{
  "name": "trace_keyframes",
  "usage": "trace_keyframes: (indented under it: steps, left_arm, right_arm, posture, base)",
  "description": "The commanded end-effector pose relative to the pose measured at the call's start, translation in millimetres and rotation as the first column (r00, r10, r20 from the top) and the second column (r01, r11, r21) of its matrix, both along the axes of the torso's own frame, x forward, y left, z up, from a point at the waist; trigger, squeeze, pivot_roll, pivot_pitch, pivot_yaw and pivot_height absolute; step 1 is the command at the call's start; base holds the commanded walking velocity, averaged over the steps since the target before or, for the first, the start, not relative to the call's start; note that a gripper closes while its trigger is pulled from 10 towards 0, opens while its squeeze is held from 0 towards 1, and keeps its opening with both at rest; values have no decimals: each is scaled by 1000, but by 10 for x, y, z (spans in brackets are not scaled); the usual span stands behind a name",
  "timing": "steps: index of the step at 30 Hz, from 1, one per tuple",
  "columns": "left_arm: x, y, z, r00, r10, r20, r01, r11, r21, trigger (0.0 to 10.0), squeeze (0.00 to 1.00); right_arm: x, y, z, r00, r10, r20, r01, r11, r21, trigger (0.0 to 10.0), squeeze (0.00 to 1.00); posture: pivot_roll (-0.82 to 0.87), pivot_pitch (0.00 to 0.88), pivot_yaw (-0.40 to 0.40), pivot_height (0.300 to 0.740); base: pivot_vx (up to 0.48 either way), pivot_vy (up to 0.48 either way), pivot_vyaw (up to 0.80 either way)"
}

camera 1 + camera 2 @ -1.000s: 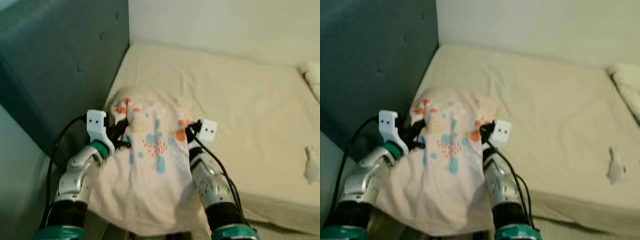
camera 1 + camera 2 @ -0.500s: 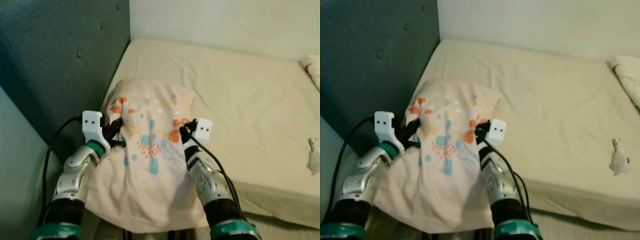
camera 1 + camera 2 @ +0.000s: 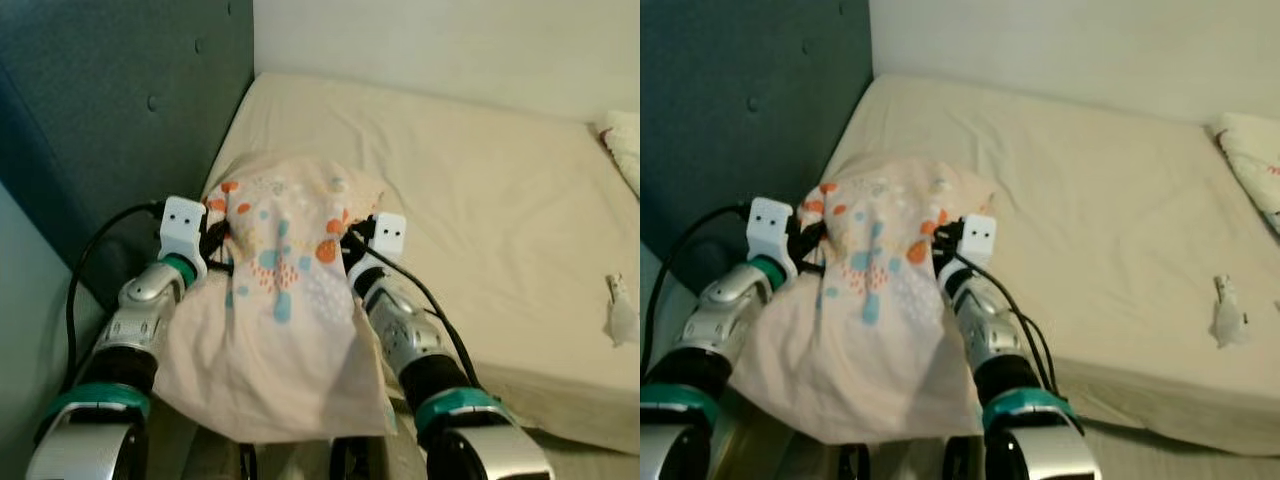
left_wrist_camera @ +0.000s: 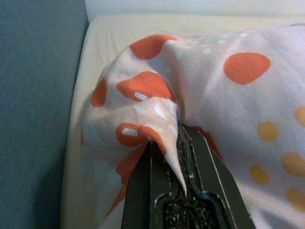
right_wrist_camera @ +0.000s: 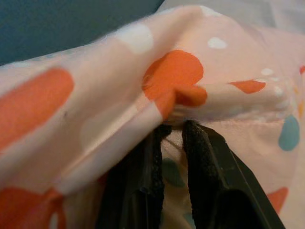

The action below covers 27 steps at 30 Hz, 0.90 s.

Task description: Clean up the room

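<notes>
We held the spotted pillow (image 3: 285, 300) over the bed (image 3: 480, 200) edge, at 7 o'clock; left gripper (image 3: 213, 243) and right gripper (image 3: 350, 243) each clenched its fabric.

The spotted pink fabric pillowcase (image 3: 280, 300) is hanging between the left gripper (image 3: 215, 243) and the right gripper (image 3: 352, 240), in front of the beige mattress (image 3: 480, 200), with the dark teal padded headboard (image 3: 110, 110) standing at its left.
</notes>
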<state>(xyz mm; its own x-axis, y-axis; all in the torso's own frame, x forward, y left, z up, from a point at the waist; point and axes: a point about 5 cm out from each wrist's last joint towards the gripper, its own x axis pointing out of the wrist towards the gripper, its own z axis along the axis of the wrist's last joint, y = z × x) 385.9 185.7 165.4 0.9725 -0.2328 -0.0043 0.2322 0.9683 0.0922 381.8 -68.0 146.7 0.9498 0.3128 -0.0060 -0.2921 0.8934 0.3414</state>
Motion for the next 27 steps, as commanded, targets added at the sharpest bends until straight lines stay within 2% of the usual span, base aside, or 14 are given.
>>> trace_keyframes:
  steps: [1, 7, 10, 11, 12, 13, 15, 16, 17, 19, 22, 23, 25, 27]
  left_arm:
    - [30, -66, 46, 999, -29, 21, 29, 999, 14, 10000, 0]
    - [146, -157, 277, 995, -66, 73, 60, 995, 81, 10000, 0]
    - [254, -241, 681, 981, -79, 178, 59, 992, 113, 10000, 0]
    - [254, -241, 681, 981, -79, 178, 59, 992, 113, 10000, 0]
    - [286, -279, 870, 969, -83, 231, 53, 990, 134, 10000, 0]
    - [286, -279, 870, 969, -83, 231, 53, 990, 134, 10000, 0]
    - [316, -313, 1352, 924, -64, 377, -3, 985, 175, 10000, 0]
    - [316, -313, 1352, 924, -64, 377, -3, 985, 175, 10000, 0]
    - [311, -314, 1517, 903, -53, 425, -25, 984, 176, 10000, 0]
    - [260, -287, 1892, 832, -22, 554, -92, 980, 178, 10000, 0]
    - [237, -276, 1993, 806, -14, 591, -113, 978, 177, 10000, 0]
    - [207, -263, 2101, 774, -9, 633, -139, 973, 185, 10000, 0]
    - [188, -248, 2160, 753, -4, 658, -161, 969, 190, 10000, 0]
    - [197, -223, 2132, 759, 15, 651, -167, 971, 172, 10000, 0]
  right_arm:
    - [21, 45, 55, 1000, -5, 17, 5, 1000, 6, 10000, 0]
    - [171, -32, 341, 995, -64, 76, 65, 998, -2, 10000, 0]
    - [272, -114, 695, 977, -128, 173, 122, 992, 44, 10000, 0]
    - [272, -114, 695, 977, -128, 173, 122, 992, 44, 10000, 0]
    - [305, -155, 849, 965, -157, 211, 143, 987, 78, 10000, 0]
    - [305, -155, 849, 965, -157, 211, 143, 987, 78, 10000, 0]
    - [348, -250, 1195, 929, -221, 297, 178, 970, 165, 10000, 0]
    - [348, -250, 1195, 929, -221, 297, 178, 970, 165, 10000, 0]
    - [354, -281, 1306, 915, -241, 324, 186, 963, 194, 10000, 0]
    - [349, -358, 1551, 874, -285, 393, 190, 946, 263, 10000, 0]
    - [344, -381, 1617, 861, -297, 412, 189, 941, 283, 10000, 0]
    - [339, -407, 1682, 848, -309, 430, 187, 935, 302, 10000, 0]
    - [344, -416, 1684, 851, -305, 428, 180, 934, 308, 10000, 0]
    - [352, -407, 1617, 862, -293, 414, 184, 941, 284, 10000, 0]
  posture:
    - [121, 203, -49, 620]
    - [118, 221, -62, 620]
    - [121, 222, -63, 620]
    - [121, 222, -63, 620]
    - [122, 224, -61, 620]
    - [122, 224, -61, 620]
    - [121, 227, -54, 620]
    - [121, 227, -54, 620]
    - [122, 228, -54, 620]
    - [126, 238, -54, 620]
    - [126, 238, -54, 620]
    - [128, 238, -52, 620]
    - [130, 238, -50, 620]
    - [134, 240, -48, 620]
  base:
    - [0, 0, 0]
    - [0, 0, 0]
    - [0, 0, 0]
    - [0, 0, 0]
    - [0, 0, 0]
    - [0, 0, 0]
    - [0, 0, 0]
    - [0, 0, 0]
    - [0, 0, 0]
    - [0, 0, 0]
    - [0, 0, 0]
    - [0, 0, 0]
    - [0, 0, 0]
    - [0, 0, 0]
